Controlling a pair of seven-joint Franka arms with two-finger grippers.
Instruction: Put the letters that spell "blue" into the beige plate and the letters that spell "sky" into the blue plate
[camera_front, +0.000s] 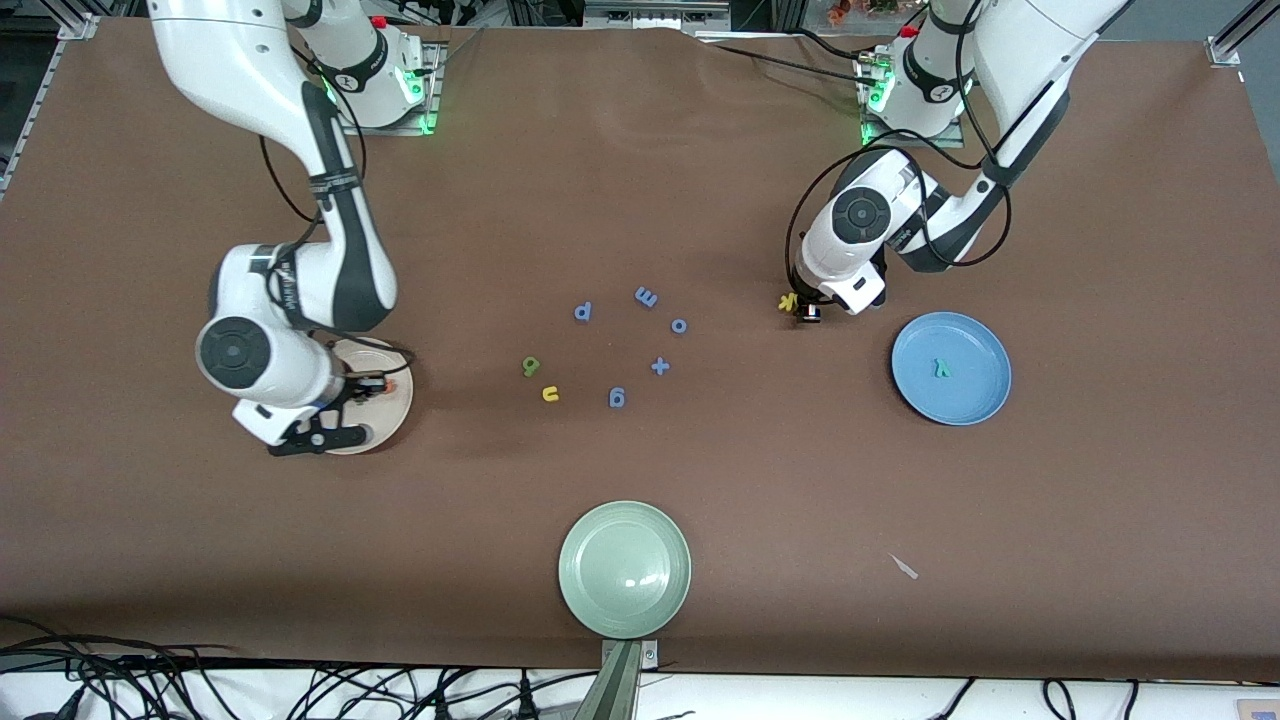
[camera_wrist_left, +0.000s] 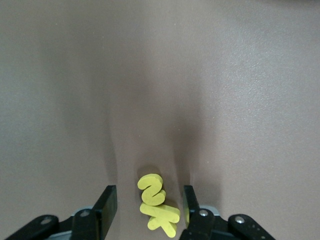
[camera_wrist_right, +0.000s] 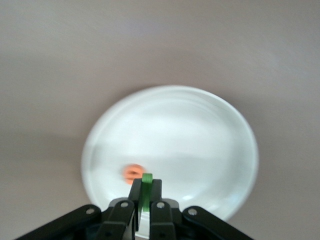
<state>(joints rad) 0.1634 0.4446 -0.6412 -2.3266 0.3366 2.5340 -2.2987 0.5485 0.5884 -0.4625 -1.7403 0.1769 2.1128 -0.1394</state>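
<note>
Right wrist view: green l bar (camera_wrist_right: 146, 192) in right tool (camera_wrist_right: 143, 200)

On the brown table (camera_front: 640, 200), blue letters (camera_front: 646, 297) ring the centre above a pale green plate (camera_front: 625, 569); nearer it lie a green b (camera_front: 531, 366) and yellow u (camera_front: 549, 394). A teal y (camera_front: 941, 369) sits in the blue plate (camera_front: 975, 400).

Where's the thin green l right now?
The thin green l is clamped upright in the right claw, over the beige plate at the right arm's end of the table, just above the orange e lying in it.
</note>
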